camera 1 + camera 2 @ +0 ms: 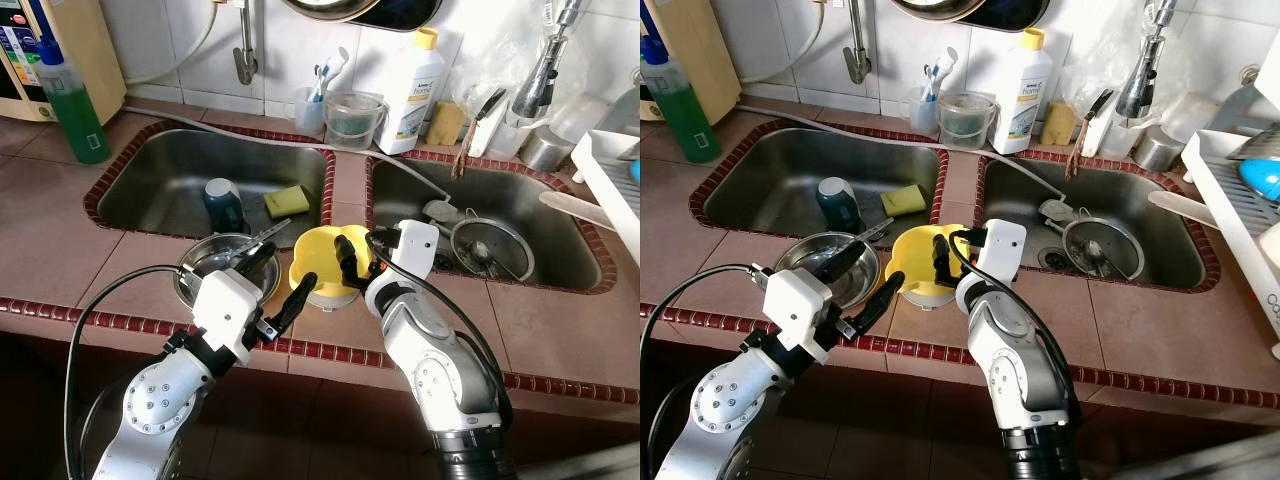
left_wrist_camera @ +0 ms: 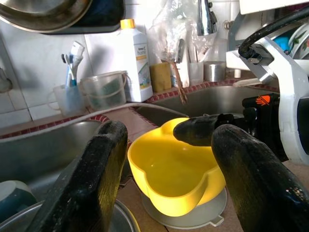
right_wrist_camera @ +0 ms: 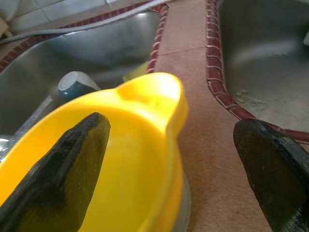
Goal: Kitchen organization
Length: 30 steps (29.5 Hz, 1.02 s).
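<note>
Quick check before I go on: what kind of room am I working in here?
Most likely a home kitchen, at the washing-up counter. A steel double sink is set into a tiled worktop, with a faucet over the right basin, a bottle of dish liquid against the wall and a yellow sponge in the left basin.

Tiled counter [image 1: 60, 230] carries yellow bowl [image 1: 320, 262] and steel bowl [image 1: 215, 262].

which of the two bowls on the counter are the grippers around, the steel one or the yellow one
The yellow bowl, on the tile strip between the sinks; the right gripper straddles its rim. The steel bowl sits apart, leftward.
</note>
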Tool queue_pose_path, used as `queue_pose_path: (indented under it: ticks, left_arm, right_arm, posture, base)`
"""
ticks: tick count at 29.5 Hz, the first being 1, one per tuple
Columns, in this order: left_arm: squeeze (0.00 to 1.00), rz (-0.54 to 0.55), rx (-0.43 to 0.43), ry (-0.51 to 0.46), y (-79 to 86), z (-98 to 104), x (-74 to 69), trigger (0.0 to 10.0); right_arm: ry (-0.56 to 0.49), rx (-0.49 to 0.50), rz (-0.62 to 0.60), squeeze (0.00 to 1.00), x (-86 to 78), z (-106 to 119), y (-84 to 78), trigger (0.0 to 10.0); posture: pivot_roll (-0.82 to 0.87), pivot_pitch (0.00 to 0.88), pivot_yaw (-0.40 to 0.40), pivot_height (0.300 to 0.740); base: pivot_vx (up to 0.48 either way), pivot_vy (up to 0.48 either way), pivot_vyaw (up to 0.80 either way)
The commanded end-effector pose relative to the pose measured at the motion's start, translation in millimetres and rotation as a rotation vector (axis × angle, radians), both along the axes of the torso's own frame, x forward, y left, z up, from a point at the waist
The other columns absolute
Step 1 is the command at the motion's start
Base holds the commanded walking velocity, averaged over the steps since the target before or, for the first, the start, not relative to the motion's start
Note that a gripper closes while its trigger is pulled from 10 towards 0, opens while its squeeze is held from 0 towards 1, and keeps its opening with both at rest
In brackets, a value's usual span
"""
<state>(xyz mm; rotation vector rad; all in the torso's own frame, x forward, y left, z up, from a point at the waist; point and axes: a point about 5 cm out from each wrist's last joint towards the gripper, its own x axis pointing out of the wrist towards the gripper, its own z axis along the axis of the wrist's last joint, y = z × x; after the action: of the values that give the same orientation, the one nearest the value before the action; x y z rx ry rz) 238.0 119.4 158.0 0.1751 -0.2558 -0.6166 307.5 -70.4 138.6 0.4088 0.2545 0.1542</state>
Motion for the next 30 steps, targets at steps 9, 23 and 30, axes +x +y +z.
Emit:
queue_pose_path:
  ticks: [9, 23, 30]
  left_arm:
    - [0.00, -0.004, 0.010, -0.004, 0.4, 3.5, -2.6, 10.0]
    - [0.00, -0.013, 0.016, -0.002, -0.9, 3.4, -4.3, 10.0]
    - [0.00, -0.015, 0.019, -0.002, -1.0, 4.1, -4.6, 10.0]
  right_arm:
    - [0.233, 0.134, -0.054, 0.00, -35.1, -47.9, 15.9, 0.0]
    - [0.251, 0.155, -0.076, 0.00, -34.6, -50.6, 13.3, 0.0]
    - [0.246, 0.147, -0.064, 0.00, -34.3, -50.1, 14.7, 0.0]
  posture:
    - [-0.13, 0.114, -0.079, 0.740]
    - [-0.12, 0.113, -0.075, 0.740]
    - [-0.12, 0.109, -0.076, 0.740]
  base:
    - [0.000, 0.000, 0.00]
    - [0.000, 0.000, 0.00]
    - [0.000, 0.000, 0.00]
